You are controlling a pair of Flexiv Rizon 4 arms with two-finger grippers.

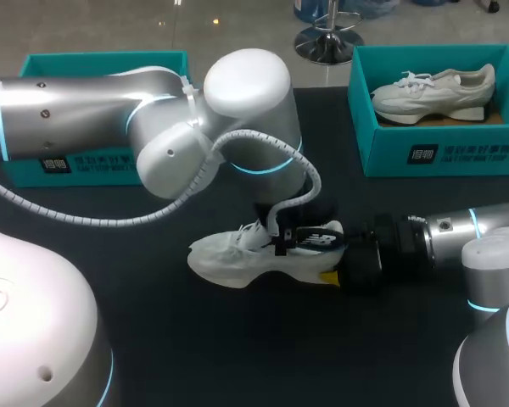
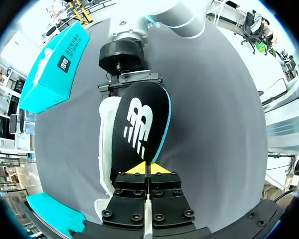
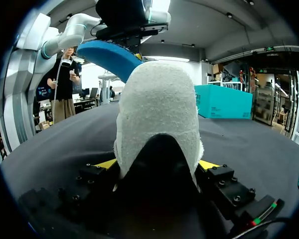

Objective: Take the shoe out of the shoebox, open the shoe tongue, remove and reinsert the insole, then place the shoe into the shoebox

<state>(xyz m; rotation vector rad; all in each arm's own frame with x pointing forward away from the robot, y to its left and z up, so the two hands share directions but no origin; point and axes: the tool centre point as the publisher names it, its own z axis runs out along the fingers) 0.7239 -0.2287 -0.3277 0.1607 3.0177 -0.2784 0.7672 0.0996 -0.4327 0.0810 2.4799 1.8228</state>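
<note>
Left gripper (image 2: 148,169) pinches the black insole (image 2: 139,124), seemingly half out of the shoe (image 3: 157,109). Right gripper (image 3: 158,165) clamps its heel mid-table, well apart from the nearest shoebox (image 1: 424,153).

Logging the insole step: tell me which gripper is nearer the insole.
Left. The left gripper is shut on the middle of the insole, holding it above the shoe. The right gripper is shut on the shoe's heel, lower down than the insole.
</note>
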